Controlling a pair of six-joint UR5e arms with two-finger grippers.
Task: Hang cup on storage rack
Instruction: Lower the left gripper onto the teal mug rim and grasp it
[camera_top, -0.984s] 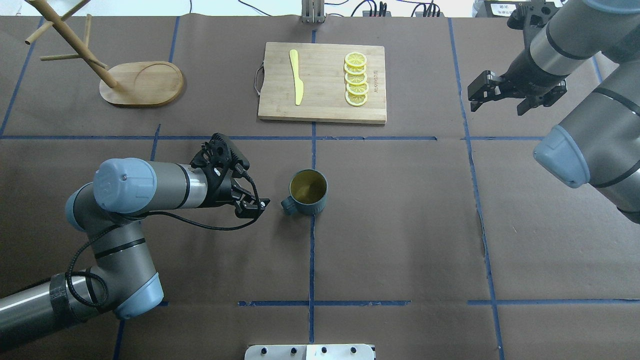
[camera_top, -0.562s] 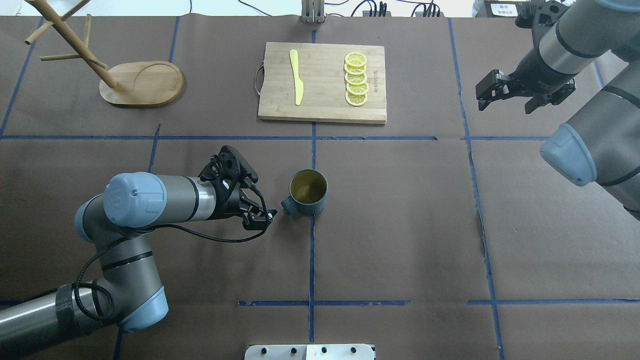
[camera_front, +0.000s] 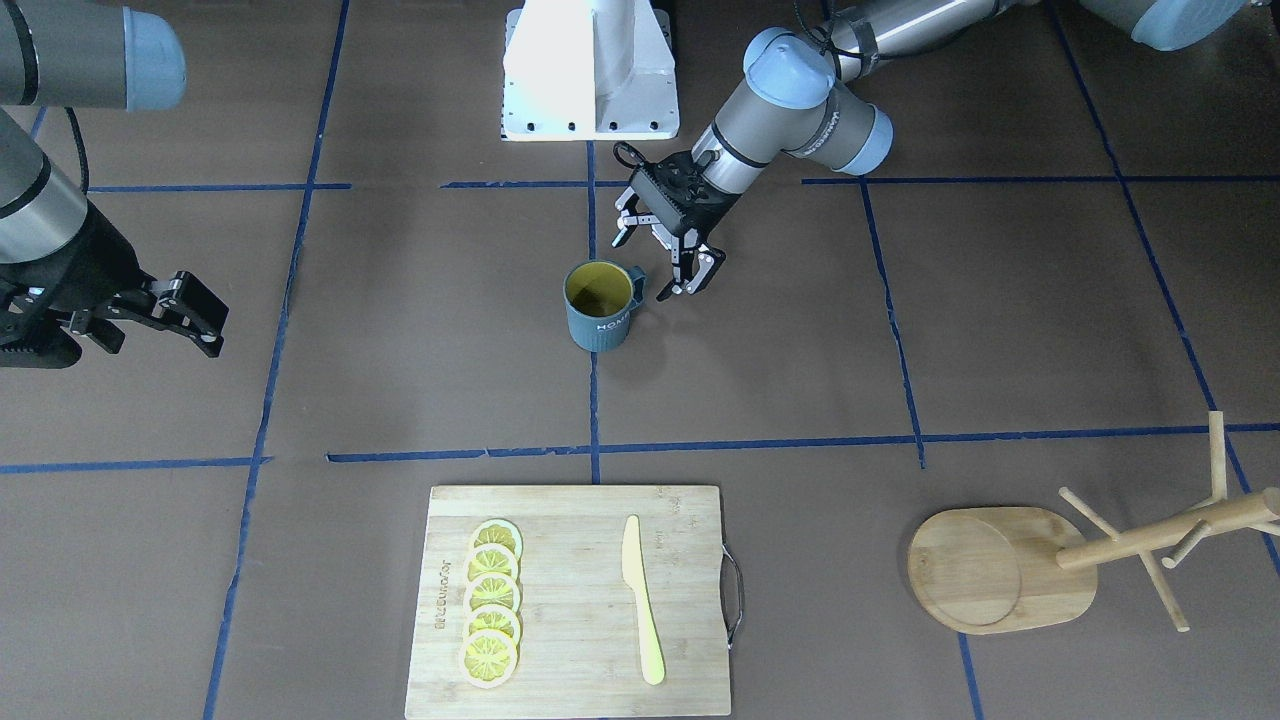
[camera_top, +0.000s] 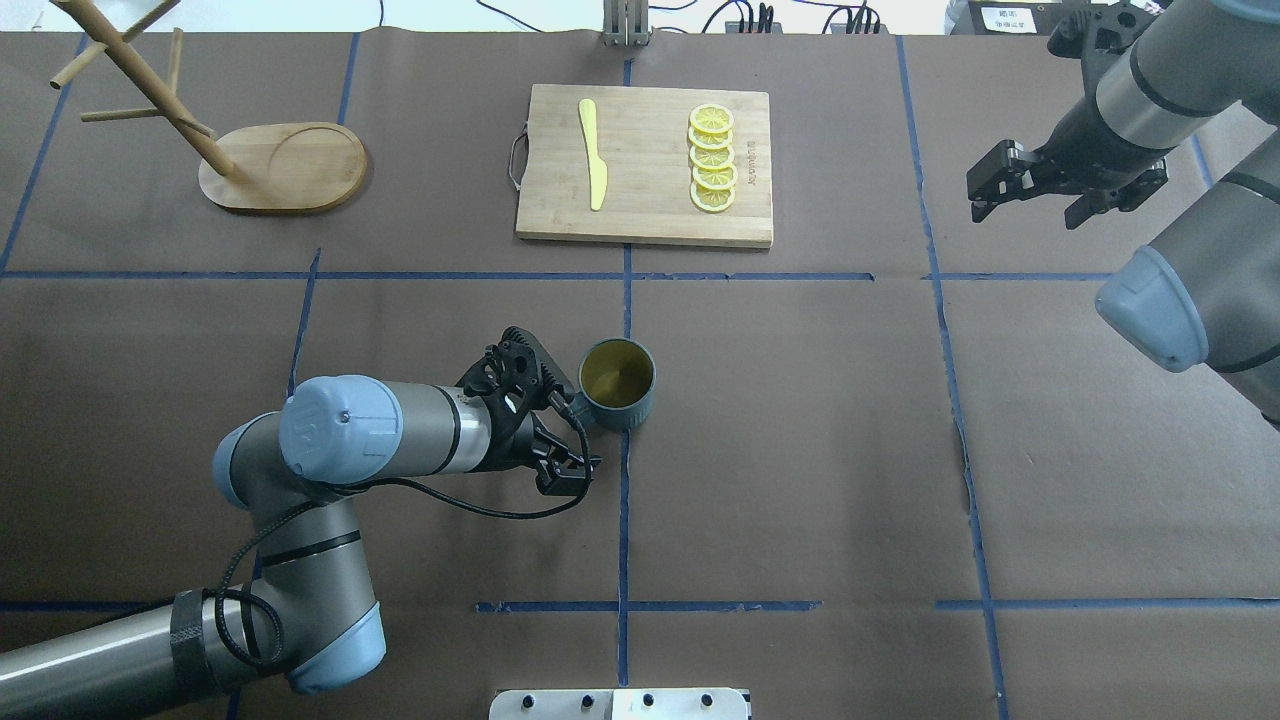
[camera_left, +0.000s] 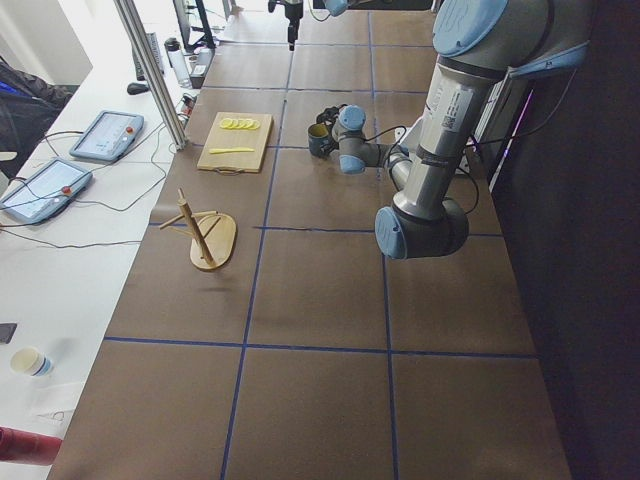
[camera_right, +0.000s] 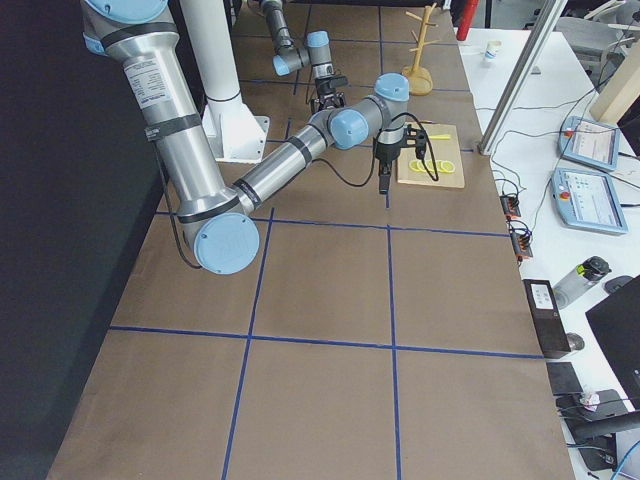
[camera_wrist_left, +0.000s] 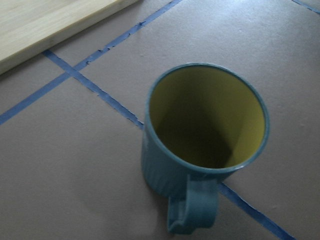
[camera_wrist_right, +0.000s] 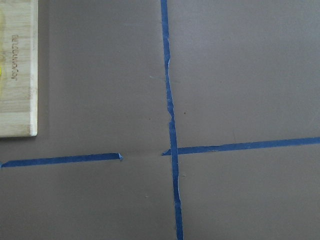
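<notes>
Clearly nearest, the left gripper (camera_front: 658, 257), jaws apart, hovers mid-counter just beside the cup (camera_front: 598, 305), whose handle (camera_front: 637, 284) faces it.

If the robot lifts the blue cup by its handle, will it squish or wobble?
The cup looks hard and shiny, so it is probably stiff and maybe slippery. It looks empty, so nothing should spill. Gripped by the handle alone, it may tilt, since the body sits off to one side.
</notes>
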